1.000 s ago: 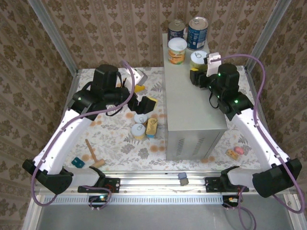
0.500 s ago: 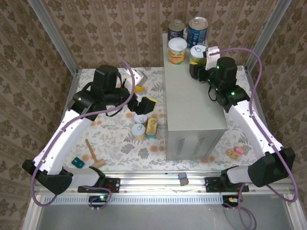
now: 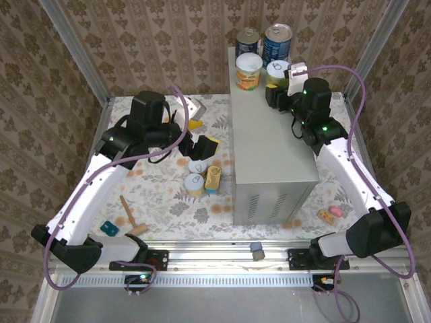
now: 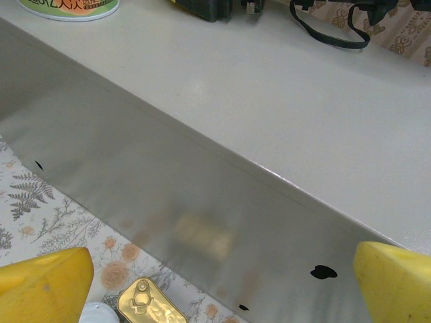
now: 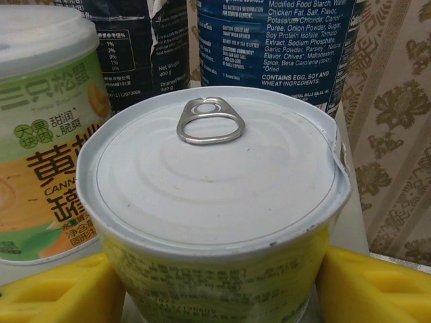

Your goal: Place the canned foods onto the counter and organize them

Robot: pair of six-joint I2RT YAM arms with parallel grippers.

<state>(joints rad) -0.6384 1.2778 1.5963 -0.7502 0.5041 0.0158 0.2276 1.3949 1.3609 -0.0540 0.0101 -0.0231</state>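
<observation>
My right gripper (image 5: 215, 293) is clamped on a short yellow-labelled can (image 5: 212, 168), one yellow pad on each side of its body, pull-tab lid up. Just left of my jaws, near but apart, sits a second short can (image 5: 40, 134). Beyond the held can stand the left blue can (image 5: 145, 40) and the right blue can (image 5: 276, 40). All four are at the far end of the counter (image 3: 269, 148).

Step, I judge: set-down. To do it well, lower straight till the base sits flat and hold the gap to the left neighbour. Then open without twisting and back out toward me so the pads don't drag it.

The right wrist view gives grip and gaps, but I cannot tell base contact there. The top view gives the row layout. It also has my left gripper (image 3: 204, 134) beside the counter, above two loose short cans (image 3: 194, 183) on the table (image 3: 161, 202). The left wrist view adds those fingers spread wide and empty, the gold tin (image 4: 151, 306) below, the counter wall ahead.
</observation>
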